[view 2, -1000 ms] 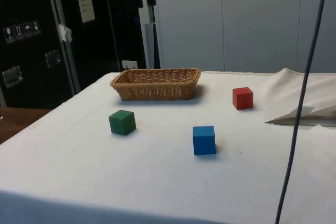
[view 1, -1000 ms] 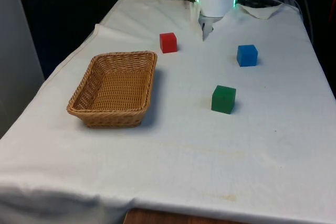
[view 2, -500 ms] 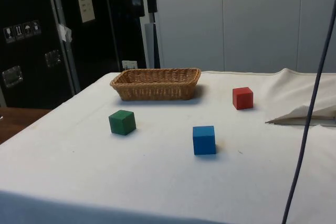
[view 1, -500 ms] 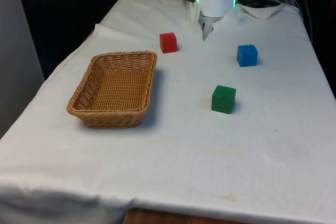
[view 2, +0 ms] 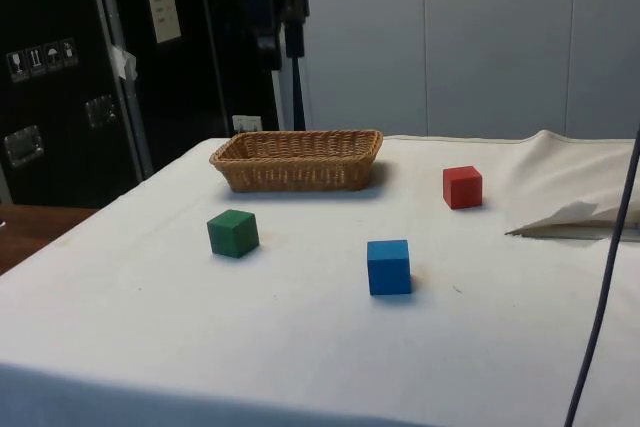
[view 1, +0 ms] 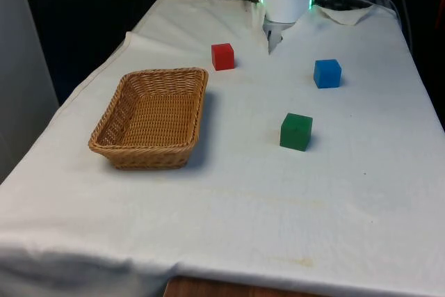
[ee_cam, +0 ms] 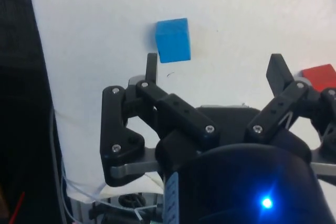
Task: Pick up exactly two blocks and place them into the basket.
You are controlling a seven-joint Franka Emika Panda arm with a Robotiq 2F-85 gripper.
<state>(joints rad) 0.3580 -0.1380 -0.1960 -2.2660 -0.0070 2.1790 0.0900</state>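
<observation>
While all three blocks sit on the cloth, nothing lies in the basket, and the scene reads as follows.

Gripper: the gripper [ee_cam: 212, 72] hangs above the far end of the worktop with its two fingers [ee_cam: 151, 66] spread wide and nothing between them.

Blue block: the blue block [view 1: 327, 73] rests flat on the cloth toward the front view's right, at the far part of the worktop; in the wrist view [ee_cam: 172, 40] it lies beyond one fingertip, apart from it.

Red block: the red block [view 1: 222, 56] stands toward the far end, just beyond the basket's far corner and apart from it (in the wrist view [ee_cam: 318, 75] a part of it peeks past the other finger).

Green block: the green block [view 1: 296, 131] sits nearer the camera than the blue one, near the middle of the worktop, well apart from the basket.

Basket: the woven basket [view 1: 122, 152] stands upright on the front view's left, its long side running near to far; its inside holds no block.

Worktop: the worktop [view 1: 278, 206] is covered by a white cloth, creased and folded up at the far right corner.

Side view: the basket [view 2: 297, 172] is farthest, the red block [view 2: 462, 187] to its right, the green block [view 2: 233, 233] and the blue block [view 2: 388, 266] nearer.
</observation>
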